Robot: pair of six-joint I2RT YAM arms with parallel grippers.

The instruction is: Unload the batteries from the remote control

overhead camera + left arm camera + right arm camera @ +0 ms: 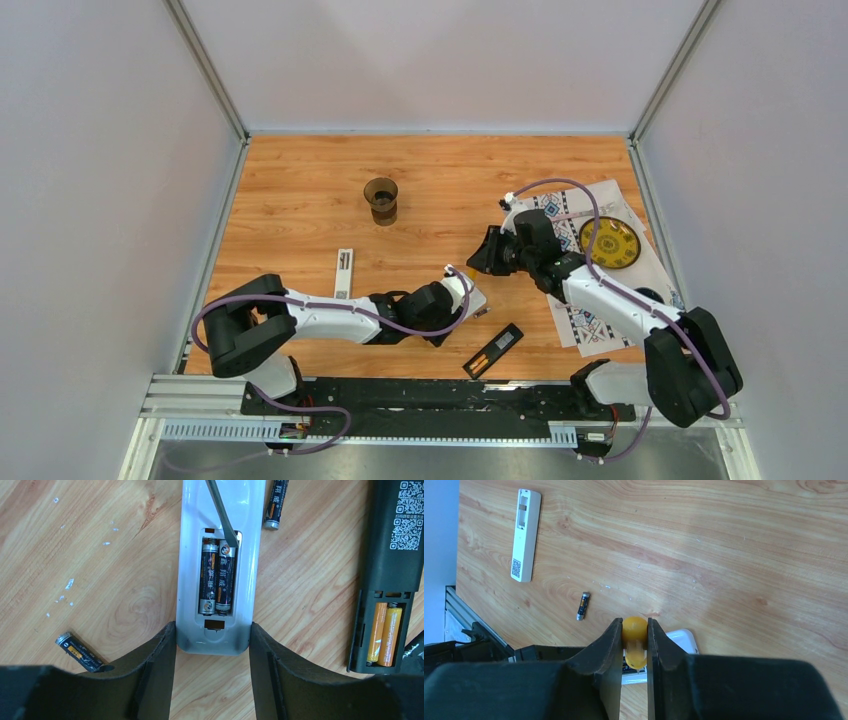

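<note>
The white remote (192,555) is a light, stiff plastic shell with slick sides. The left gripper (212,635) has its fingers pressed against both long edges at the six o'clock end, a sound place to pin it, since the open bay lies clear of them. The screwdriver (219,510) is rigid. The right gripper (634,625) pinches its yellow-orange handle, and the flat blade comes in from twelve o'clock, its tip at the top end of the right-hand seated cell. The batteries (209,580) are small, hard and smooth — likely to roll once free. I judge they are best levered up by one end, since they lie side by side, touching, with no room for fingers along the barrels.

The white remote lies back up with its cover off. At its three o'clock a black remote (395,540) lies apart, bay open on two orange cells (384,632). The seated batteries are dark with silvery ends. Two loose cells lie on the wood — one at one o'clock (276,502), one at eight o'clock (80,652).
</note>
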